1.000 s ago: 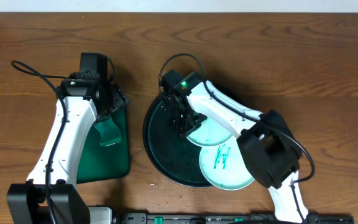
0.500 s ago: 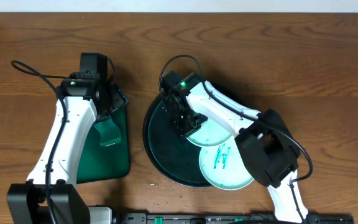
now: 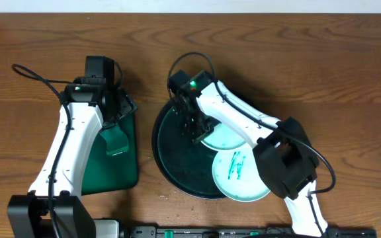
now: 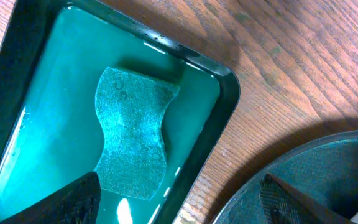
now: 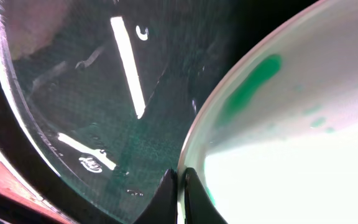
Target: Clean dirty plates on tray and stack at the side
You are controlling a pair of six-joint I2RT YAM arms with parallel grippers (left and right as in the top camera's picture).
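Two pale plates lie overlapping on the right half of the round dark tray (image 3: 174, 162). The upper plate (image 3: 225, 137) carries a faint green smear, and the lower plate (image 3: 240, 175) has a green scribble at its centre. My right gripper (image 3: 196, 134) is shut on the upper plate's left rim. In the right wrist view the two fingertips (image 5: 180, 190) pinch that plate's edge (image 5: 272, 124) over the dark tray (image 5: 98, 106). My left gripper (image 3: 120, 114) hangs open above a green sponge (image 4: 132, 134), with nothing between its fingers (image 4: 73, 200).
The sponge (image 3: 116, 141) lies in a small rectangular green tray (image 3: 127, 173) left of the round tray. In the left wrist view the round tray's rim (image 4: 272, 171) shows at lower right, beside the rectangular tray's corner (image 4: 225, 87). Brown wood tabletop (image 3: 309, 59) surrounds both trays.
The right gripper's jaws have closed onto the upper plate's rim, and the wrist has shifted slightly toward the table's far edge. The left arm has not moved.
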